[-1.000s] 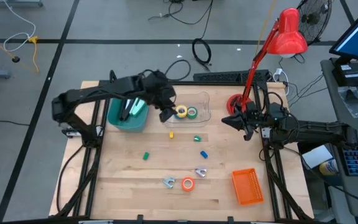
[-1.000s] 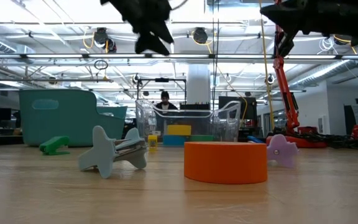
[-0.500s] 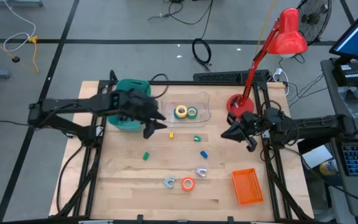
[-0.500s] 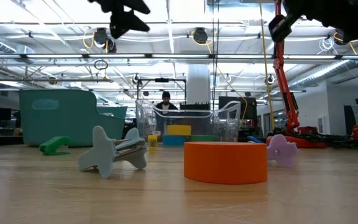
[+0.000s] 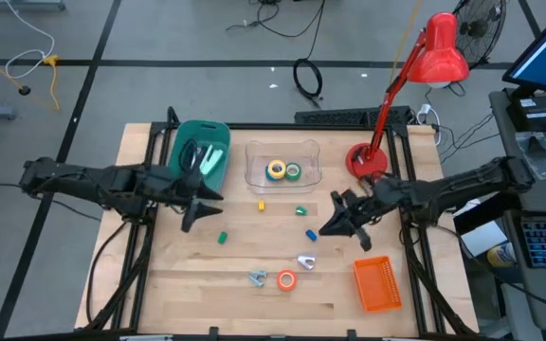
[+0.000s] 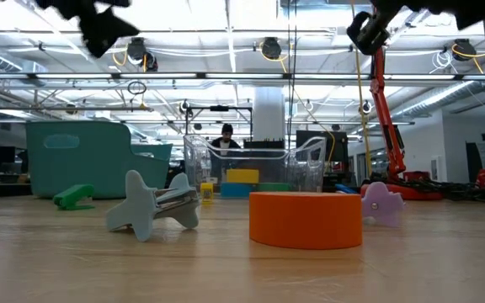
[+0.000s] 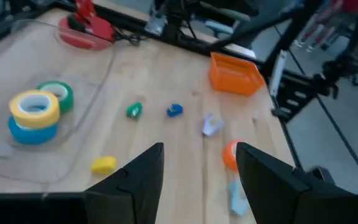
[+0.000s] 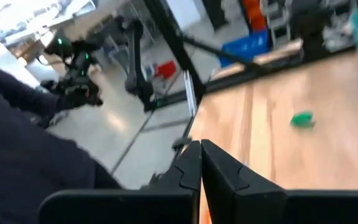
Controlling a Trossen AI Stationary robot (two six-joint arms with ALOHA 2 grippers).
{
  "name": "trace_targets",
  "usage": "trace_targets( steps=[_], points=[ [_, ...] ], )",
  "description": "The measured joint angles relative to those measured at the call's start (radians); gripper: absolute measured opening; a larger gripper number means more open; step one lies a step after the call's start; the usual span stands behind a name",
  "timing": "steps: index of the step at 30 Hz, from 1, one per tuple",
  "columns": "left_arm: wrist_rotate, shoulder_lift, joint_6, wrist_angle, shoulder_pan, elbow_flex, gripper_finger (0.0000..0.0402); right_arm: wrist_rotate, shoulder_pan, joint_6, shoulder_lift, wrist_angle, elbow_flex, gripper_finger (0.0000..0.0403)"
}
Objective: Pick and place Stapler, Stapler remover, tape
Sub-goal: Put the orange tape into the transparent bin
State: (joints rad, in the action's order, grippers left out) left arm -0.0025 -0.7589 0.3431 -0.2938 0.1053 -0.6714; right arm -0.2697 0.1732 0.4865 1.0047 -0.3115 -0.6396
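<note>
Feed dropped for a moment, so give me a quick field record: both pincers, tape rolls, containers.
left pincer: open, empty, above the table beside the teal bin
right pincer: shut, empty, near the table's middle
clear tray: yellow tape on blue, green tape
orange tape: on the table, near edge
orange basket: near right corner

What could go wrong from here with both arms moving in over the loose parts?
1. The orange tape roll lies close between two stapler removers, leaving little room for fingers; a grab may knock one.
2. The left gripper, open and empty, and the shut right gripper both point toward the table's middle; one shared target could make them collide.
3. The clear tray already holds three rolls; another may land on them.
</note>
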Motion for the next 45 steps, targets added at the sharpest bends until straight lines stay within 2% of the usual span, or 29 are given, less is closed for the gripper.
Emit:
trace_targets(
  steps=[6,14,20,26,32,35,39,45],
  points=[
    [-0.001,0.134,0.003,0.008,0.054,0.106,0.0205,0.063,0.093,0.072,0.144,0.152,-0.132,0.0004],
    [-0.03,0.326,-0.005,-0.025,0.11,0.206,0.0205,0.087,0.16,0.187,0.372,0.236,-0.289,0.0004],
    [-0.063,0.44,-0.008,-0.155,0.153,0.221,0.0205,0.082,0.176,0.236,0.539,0.317,-0.421,0.0004],
    [-0.08,0.538,-0.038,-0.231,0.181,0.221,0.0205,0.056,0.176,0.226,0.683,0.51,-0.603,0.0004],
    [-0.107,0.631,-0.079,-0.315,0.198,0.221,0.0205,0.058,0.176,0.22,0.768,0.641,-0.73,0.0004],
    [-0.115,0.675,-0.087,-0.341,0.199,0.222,0.0205,0.057,0.176,0.244,0.796,0.637,-0.756,0.0004],
    [-0.113,0.73,-0.109,-0.242,0.199,0.278,0.0205,0.044,0.176,0.278,0.826,0.663,-0.758,0.0004],
    [-0.102,0.731,-0.101,0.021,0.199,0.448,0.0205,0.029,0.166,0.313,0.827,0.779,-0.758,0.0004]
  ],
)
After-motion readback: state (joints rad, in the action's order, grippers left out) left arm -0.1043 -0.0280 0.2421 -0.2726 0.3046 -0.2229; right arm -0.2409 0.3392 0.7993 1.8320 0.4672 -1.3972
